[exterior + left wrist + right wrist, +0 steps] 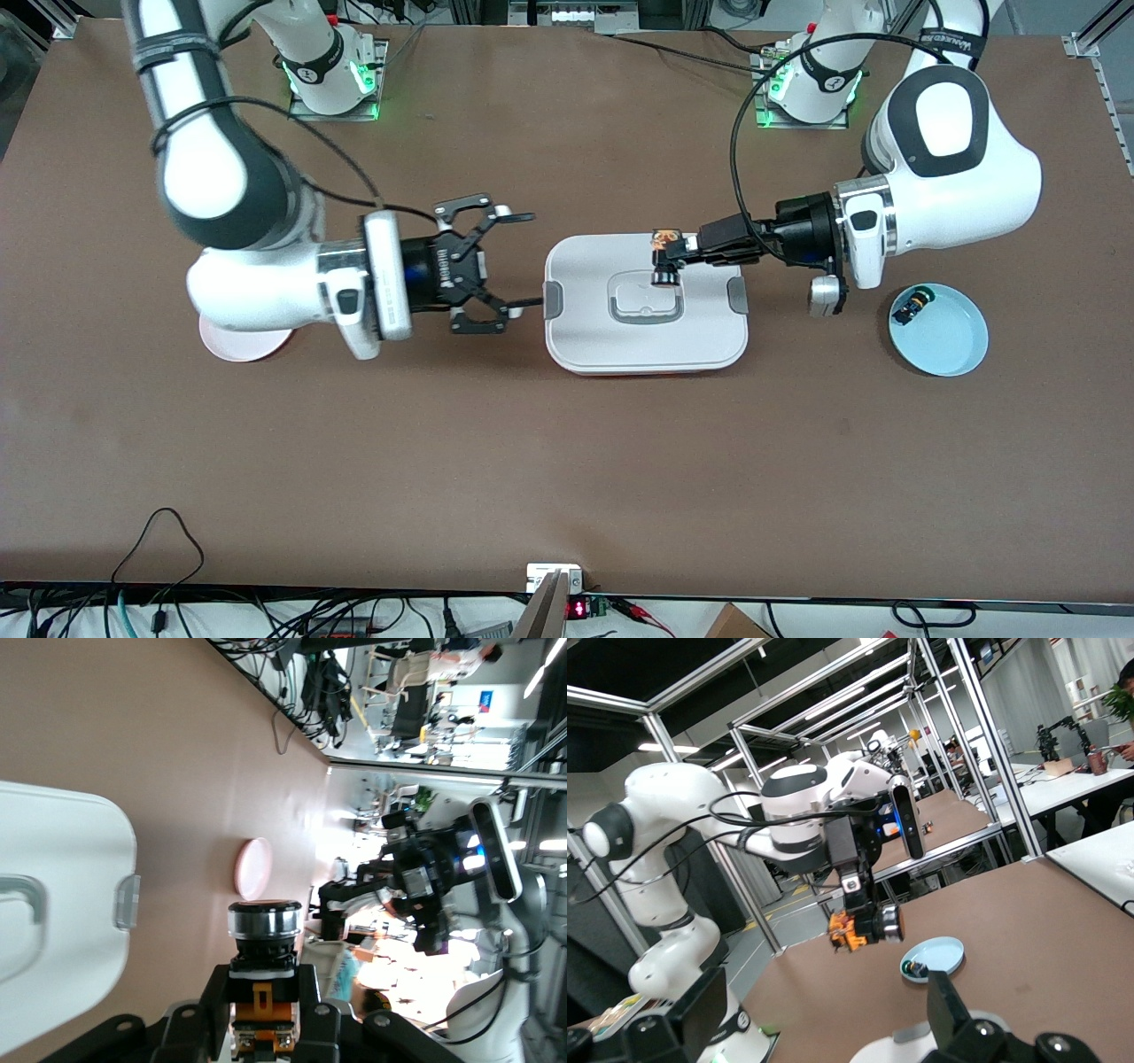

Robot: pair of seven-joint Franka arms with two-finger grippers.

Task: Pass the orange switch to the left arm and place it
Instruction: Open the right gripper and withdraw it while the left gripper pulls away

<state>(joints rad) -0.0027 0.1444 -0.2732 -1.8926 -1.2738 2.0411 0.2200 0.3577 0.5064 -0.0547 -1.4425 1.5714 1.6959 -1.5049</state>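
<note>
Brown table, white box, pink plate, blue plate

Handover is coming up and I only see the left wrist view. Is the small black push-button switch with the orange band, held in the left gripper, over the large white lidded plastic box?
Observer: Yes. The left gripper holds the orange switch above the white box, over its lid near the handle recess.
Operator: Is the right gripper ready to take it?
Observer: The right gripper is open, over the table beside the box's end toward the right arm.
</note>
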